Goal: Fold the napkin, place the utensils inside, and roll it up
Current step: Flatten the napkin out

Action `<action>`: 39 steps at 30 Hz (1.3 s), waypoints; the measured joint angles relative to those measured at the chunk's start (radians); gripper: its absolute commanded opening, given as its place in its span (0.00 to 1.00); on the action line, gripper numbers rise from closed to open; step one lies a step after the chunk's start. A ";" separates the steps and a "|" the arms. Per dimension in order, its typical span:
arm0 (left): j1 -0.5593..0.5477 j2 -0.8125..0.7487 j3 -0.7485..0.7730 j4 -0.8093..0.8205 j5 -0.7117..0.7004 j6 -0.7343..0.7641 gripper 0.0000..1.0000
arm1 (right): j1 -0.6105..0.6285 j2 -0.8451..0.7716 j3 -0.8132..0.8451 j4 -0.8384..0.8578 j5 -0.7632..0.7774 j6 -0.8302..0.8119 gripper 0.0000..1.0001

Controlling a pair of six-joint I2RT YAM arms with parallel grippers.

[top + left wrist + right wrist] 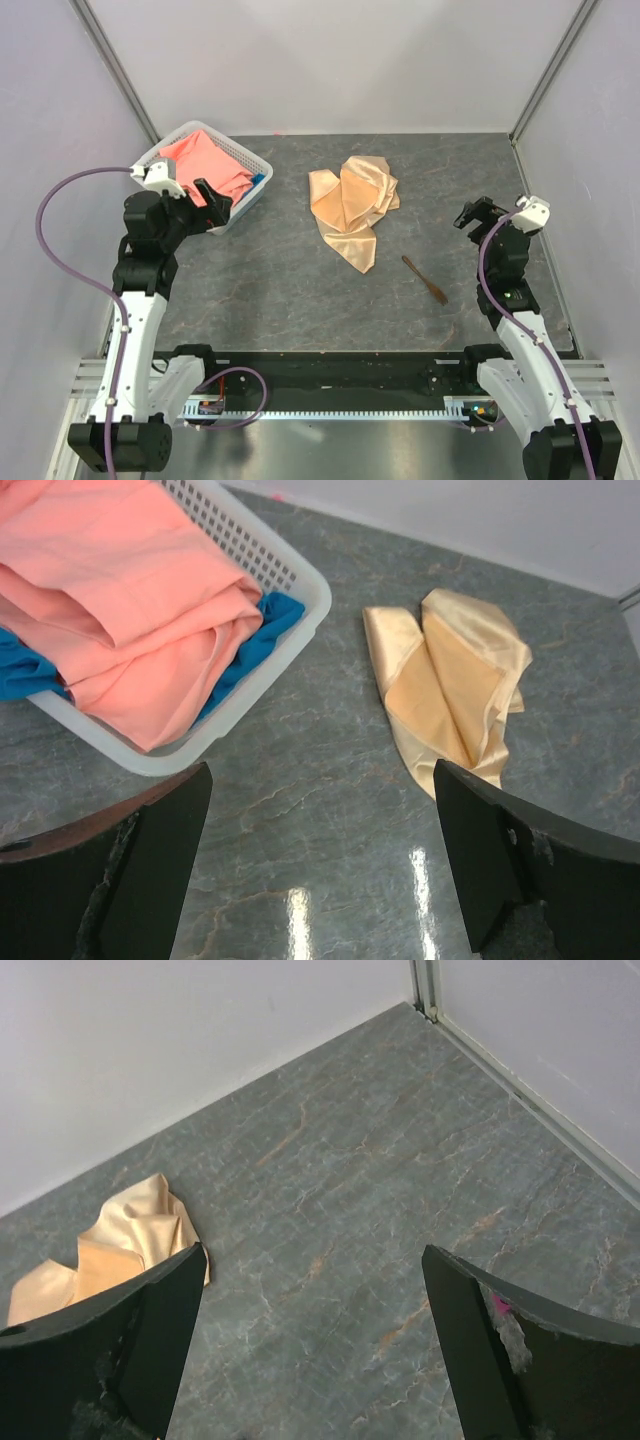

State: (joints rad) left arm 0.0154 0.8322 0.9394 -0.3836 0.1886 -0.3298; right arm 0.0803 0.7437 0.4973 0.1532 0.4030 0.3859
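The table (250, 290) is the widest thing under me. At its far left stands the white basket (250, 203), with the coral-pink cloth (205, 160) and the blue cloth (258, 181) inside; I judge they are put aside there as spares. The napkin (352, 205) lies crumpled in the middle, probably so that both arms can reach it. My left gripper (213, 203) and my right gripper (476, 213) hang on either side of it, well apart from it, jaws spread fully and holding nothing. The wooden spatula (425, 279) lies near the napkin's near corner without touching it, on my right side.
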 measured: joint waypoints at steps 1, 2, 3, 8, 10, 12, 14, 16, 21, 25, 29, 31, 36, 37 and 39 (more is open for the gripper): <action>0.000 0.014 0.000 -0.003 0.000 0.005 1.00 | 0.000 0.000 0.004 -0.014 -0.007 -0.006 0.98; 0.000 0.031 0.000 -0.010 0.001 0.011 1.00 | 0.000 0.002 0.009 -0.026 -0.010 -0.011 0.98; 0.000 0.042 0.000 -0.015 0.002 0.016 1.00 | 0.000 0.004 0.018 -0.038 -0.015 -0.019 0.98; 0.000 0.039 -0.017 -0.026 0.005 0.044 1.00 | 0.000 0.023 0.050 -0.056 -0.063 -0.050 0.98; 0.000 0.032 -0.028 -0.026 0.005 0.055 1.00 | 0.000 0.044 0.055 -0.054 -0.106 -0.061 0.98; 0.000 0.029 -0.038 -0.027 0.005 0.064 1.00 | 0.001 0.086 0.066 -0.053 -0.161 -0.069 0.98; 0.000 0.029 -0.046 -0.028 0.006 0.071 1.00 | 0.015 0.145 0.086 -0.057 -0.202 -0.080 0.96; 0.000 0.029 -0.051 -0.031 0.011 0.080 0.98 | 0.054 0.205 0.113 -0.065 -0.217 -0.091 0.95; 0.000 0.029 -0.059 -0.030 0.040 0.093 0.93 | 0.243 0.385 0.191 -0.083 -0.223 -0.090 0.87; 0.000 0.029 -0.063 -0.033 0.053 0.098 0.87 | 0.372 0.521 0.232 -0.101 -0.221 -0.047 0.84; 0.000 0.031 -0.063 -0.035 0.053 0.105 0.81 | 0.476 0.662 0.266 -0.131 -0.207 -0.004 0.77; 0.000 0.040 -0.063 -0.034 0.053 0.104 0.79 | 0.509 0.726 0.282 -0.147 -0.204 0.015 0.76; -0.051 0.097 -0.063 -0.037 0.054 0.079 0.77 | 0.548 0.840 0.313 -0.196 -0.196 0.058 0.72; -0.069 0.109 -0.063 -0.037 0.053 0.070 0.77 | 0.553 0.853 0.316 -0.203 -0.193 0.066 0.72; -0.121 0.137 -0.064 -0.038 0.045 0.045 0.77 | 0.559 0.870 0.323 -0.213 -0.188 0.076 0.68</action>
State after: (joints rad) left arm -0.1059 0.9691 0.8753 -0.4213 0.2337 -0.2852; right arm 0.6392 1.6138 0.8207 -0.0597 0.2150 0.4618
